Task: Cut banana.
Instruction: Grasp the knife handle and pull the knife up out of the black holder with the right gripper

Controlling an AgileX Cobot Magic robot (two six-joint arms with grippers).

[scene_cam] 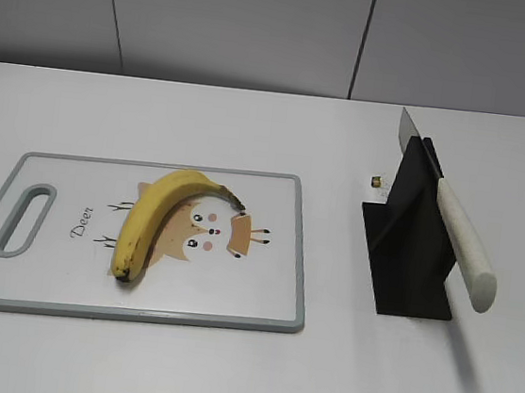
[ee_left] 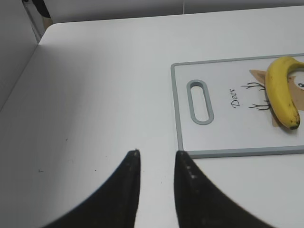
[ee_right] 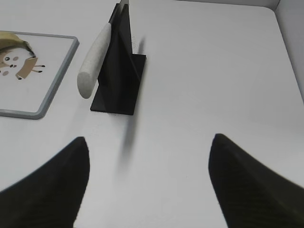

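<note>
The yellow banana (scene_cam: pixel 151 217) lies whole on the white cutting board (scene_cam: pixel 303 258), its dark tip toward the front. It also shows in the left wrist view (ee_left: pixel 280 92) and at the edge of the right wrist view (ee_right: pixel 14 40). A white-handled knife (scene_cam: pixel 465 248) rests in a black stand (scene_cam: pixel 407 260) to the right of the board. My left gripper (ee_left: pixel 156 152) is empty, its jaws a narrow gap apart, over bare table left of the board (ee_left: pixel 223 128). My right gripper (ee_right: pixel 149 142) is wide open and empty, in front of the stand (ee_right: pixel 121 71) and the knife handle (ee_right: pixel 92 61). Neither gripper shows in the exterior view.
A small brass-coloured object (scene_cam: pixel 375 181) lies on the table just left of the stand. The white table runs to a grey wall at the back. The board's handle slot (ee_left: pixel 200 101) faces my left gripper.
</note>
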